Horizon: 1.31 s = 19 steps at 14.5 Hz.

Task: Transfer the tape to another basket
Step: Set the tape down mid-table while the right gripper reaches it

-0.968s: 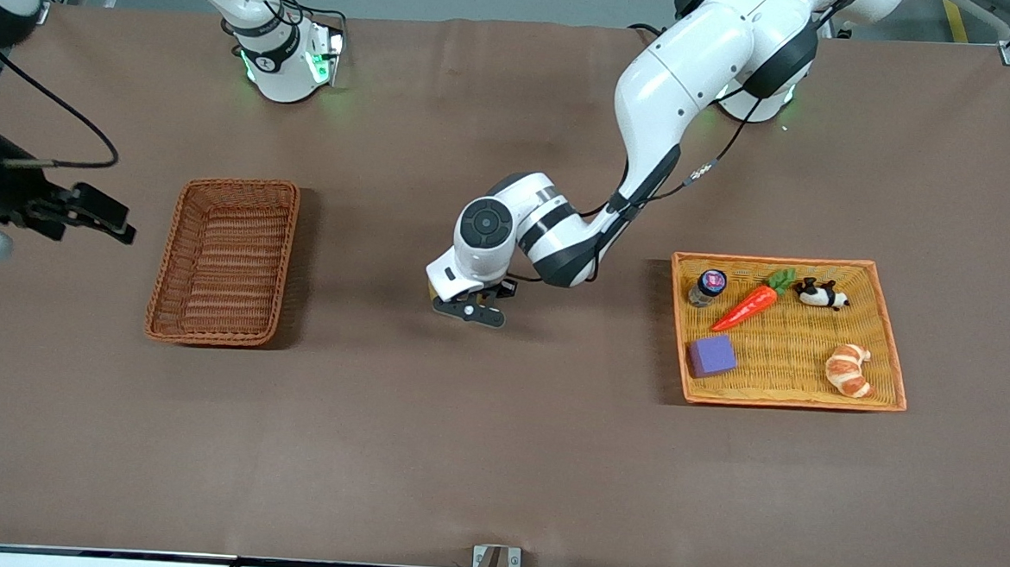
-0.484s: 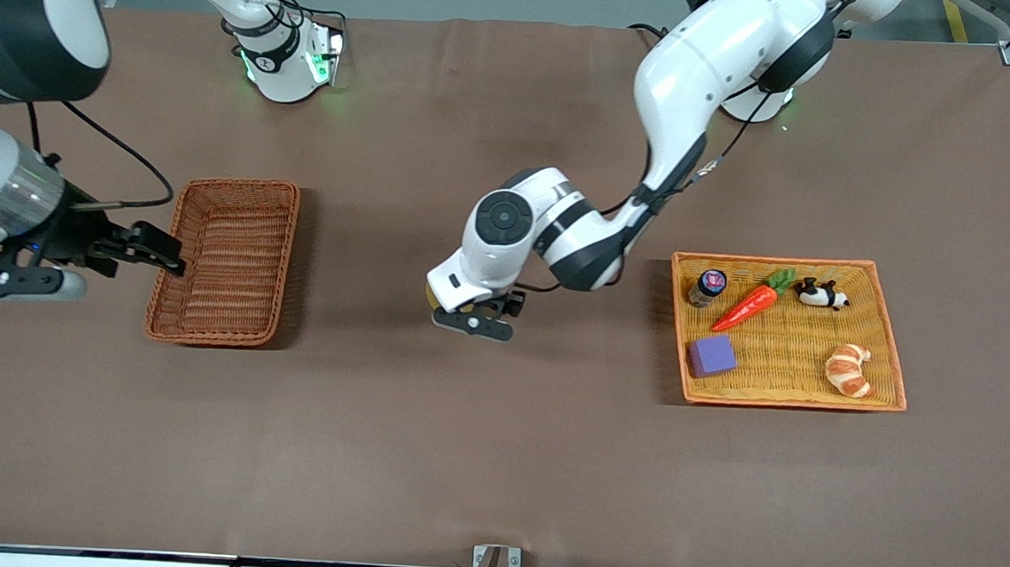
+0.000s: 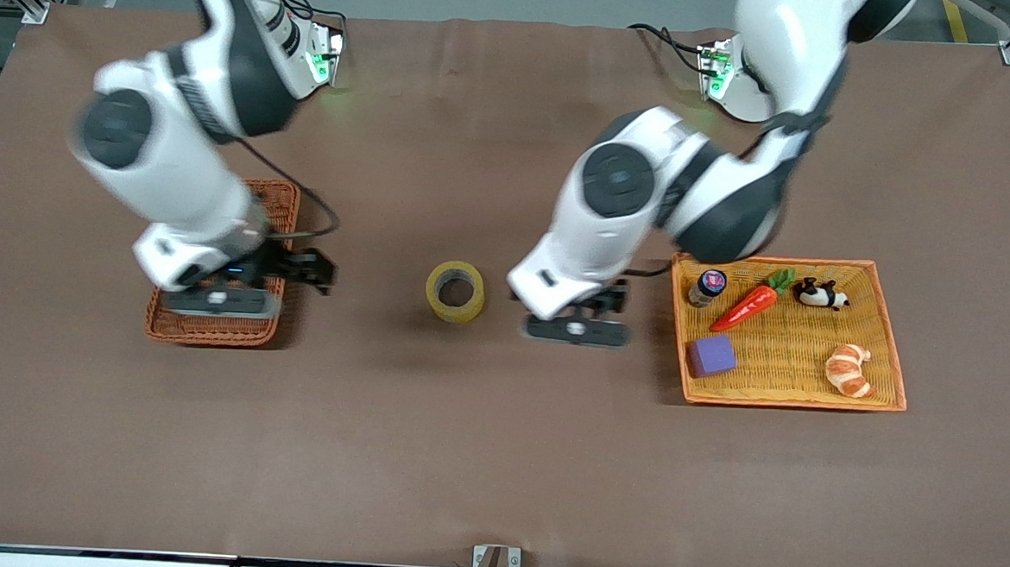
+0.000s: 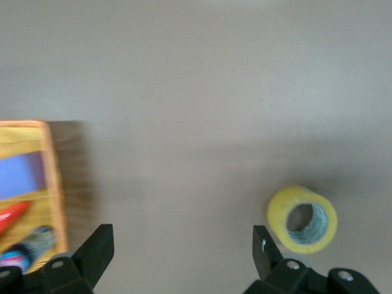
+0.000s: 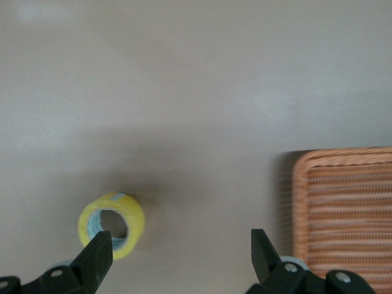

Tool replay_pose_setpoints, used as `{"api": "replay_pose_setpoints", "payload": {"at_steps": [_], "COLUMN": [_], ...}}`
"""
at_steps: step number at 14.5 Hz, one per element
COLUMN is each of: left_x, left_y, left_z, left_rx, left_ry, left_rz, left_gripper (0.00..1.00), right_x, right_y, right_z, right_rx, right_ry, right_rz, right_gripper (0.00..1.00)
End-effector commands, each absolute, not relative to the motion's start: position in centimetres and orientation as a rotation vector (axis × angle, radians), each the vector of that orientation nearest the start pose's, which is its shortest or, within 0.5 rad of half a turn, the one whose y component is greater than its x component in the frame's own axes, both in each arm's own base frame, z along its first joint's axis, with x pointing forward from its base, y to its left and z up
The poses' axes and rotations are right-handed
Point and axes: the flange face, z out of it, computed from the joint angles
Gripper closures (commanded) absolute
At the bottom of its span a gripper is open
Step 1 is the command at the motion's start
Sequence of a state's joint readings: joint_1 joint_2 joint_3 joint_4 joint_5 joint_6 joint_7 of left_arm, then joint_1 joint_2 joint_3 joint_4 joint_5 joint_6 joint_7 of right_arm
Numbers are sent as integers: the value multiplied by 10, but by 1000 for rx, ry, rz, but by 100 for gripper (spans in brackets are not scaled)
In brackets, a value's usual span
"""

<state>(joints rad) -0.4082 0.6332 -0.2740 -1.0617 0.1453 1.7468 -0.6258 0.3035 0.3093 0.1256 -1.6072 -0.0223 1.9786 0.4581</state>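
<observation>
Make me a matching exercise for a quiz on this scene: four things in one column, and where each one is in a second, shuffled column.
Things:
1. tape
2. croissant
3. left gripper
4. right gripper

Places:
A. over the reddish-brown basket
B. on the bare table between the two baskets
C. in the orange-yellow tray
D. over the table between the tape and the tray

Pairs: 1-B, 2-C, 3-D, 4-A

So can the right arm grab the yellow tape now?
Probably yes. The tape sits alone on the bare table, nothing touches it, and the right gripper, jaws open, hangs beside the wicker basket, with only open table between.
</observation>
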Motion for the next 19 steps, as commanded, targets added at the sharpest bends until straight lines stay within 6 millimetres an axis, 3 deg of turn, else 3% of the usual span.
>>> {"api": "replay_pose_setpoints", "payload": {"at_steps": [1, 3, 6, 9, 15, 19], "left_x": [620, 627, 630, 619, 584, 572], "left_y": [-343, -305, -233, -186, -152, -140], "left_z": [525, 549, 580, 601, 622, 611], "left_rx": [-3172, -3165, -3135, -3146, -3144, -3131], "left_ry": [-37, -25, 66, 107, 193, 165], "left_rz": [-79, -102, -119, -124, -150, -238], "left_gripper": [0, 0, 0, 0, 3, 3], "right_x": [590, 572, 539, 523, 520, 516], "right_y": [327, 355, 367, 373, 375, 376], "right_z": [396, 357, 296, 258, 212, 201], "right_rx": [-3147, -3189, -3159, -3141, -3179, -3179], "right_ry": [13, -82, -164, -161, -224, -250], "right_rz": [-73, -36, -66, -78, -180, -196], "right_gripper": [0, 0, 0, 0, 0, 0]}}
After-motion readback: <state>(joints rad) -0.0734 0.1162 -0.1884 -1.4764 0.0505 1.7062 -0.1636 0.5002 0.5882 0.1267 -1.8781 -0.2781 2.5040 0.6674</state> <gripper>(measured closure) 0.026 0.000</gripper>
